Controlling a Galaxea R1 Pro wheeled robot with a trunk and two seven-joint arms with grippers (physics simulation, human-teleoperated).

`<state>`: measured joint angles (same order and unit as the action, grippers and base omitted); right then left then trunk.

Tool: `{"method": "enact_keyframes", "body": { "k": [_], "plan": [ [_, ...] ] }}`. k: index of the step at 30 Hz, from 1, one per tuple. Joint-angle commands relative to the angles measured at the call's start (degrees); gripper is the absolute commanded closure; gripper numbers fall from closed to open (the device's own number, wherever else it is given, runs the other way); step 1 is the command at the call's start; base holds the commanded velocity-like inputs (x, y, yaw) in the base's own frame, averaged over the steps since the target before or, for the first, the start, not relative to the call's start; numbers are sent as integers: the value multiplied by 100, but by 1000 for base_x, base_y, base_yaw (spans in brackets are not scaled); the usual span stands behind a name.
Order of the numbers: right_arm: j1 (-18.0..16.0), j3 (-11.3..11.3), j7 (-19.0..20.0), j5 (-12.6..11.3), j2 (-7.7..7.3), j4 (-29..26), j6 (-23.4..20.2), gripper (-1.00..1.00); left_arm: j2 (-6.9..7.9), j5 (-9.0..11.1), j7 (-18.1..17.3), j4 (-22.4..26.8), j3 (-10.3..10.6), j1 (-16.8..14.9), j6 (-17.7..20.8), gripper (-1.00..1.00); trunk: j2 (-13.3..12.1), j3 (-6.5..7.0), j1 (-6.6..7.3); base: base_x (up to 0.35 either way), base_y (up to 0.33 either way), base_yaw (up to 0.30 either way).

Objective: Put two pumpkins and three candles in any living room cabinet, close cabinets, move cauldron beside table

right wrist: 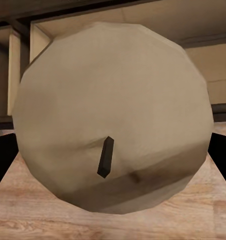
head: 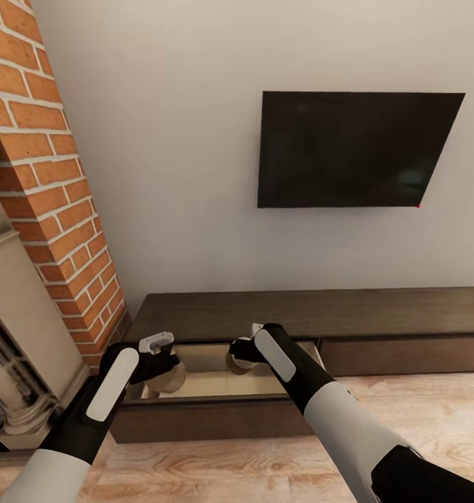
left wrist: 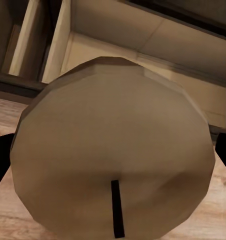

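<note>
Tan wax, 2 pcs: candle in left claw (head: 168, 367), flat wicked top facing the wrist cam (left wrist: 113, 150), black fingers (left wrist: 0, 160) pinched on both flanks; second candle in right claw (head: 238, 353), same grip, wick showing (right wrist: 113, 125), finger edge (right wrist: 3, 160) against its side. Both held w/ tops toward the wrists, over the open cabinet drawer.
Flooring: light wood planks (head: 216, 468), under both arms.
Cabinet (head: 376, 314): long, low, dk brown; left drawer pulled out, pale tan interior (head: 216, 377), dividers seen in wrist views; right front flush.
Brick column (head: 48, 181), left.
Wall: grey, black TV (head: 355, 150) mounted above cabinet
</note>
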<state>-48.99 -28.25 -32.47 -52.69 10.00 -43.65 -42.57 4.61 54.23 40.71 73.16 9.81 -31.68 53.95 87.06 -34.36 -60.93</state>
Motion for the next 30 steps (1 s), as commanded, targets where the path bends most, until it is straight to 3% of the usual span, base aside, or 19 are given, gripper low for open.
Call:
{"method": "enact_keyframes", "body": {
  "k": [1,23,30],
  "plan": [
    [-5,-11,-58,-54,0,-4,-4,100,5,53,60,6,13,-5,-13,100,3,-6,0,13,7,0],
    [-5,-21,-93,-65,-2,20,-104,100,-100,53,57,-44,222,-5,-49,100,3,-6,0,102,16,0],
    [-5,-23,-126,-62,-4,100,-449,100,-127,53,58,-55,223,-5,-51,100,3,-6,0,4,0,0]
  ]
}}
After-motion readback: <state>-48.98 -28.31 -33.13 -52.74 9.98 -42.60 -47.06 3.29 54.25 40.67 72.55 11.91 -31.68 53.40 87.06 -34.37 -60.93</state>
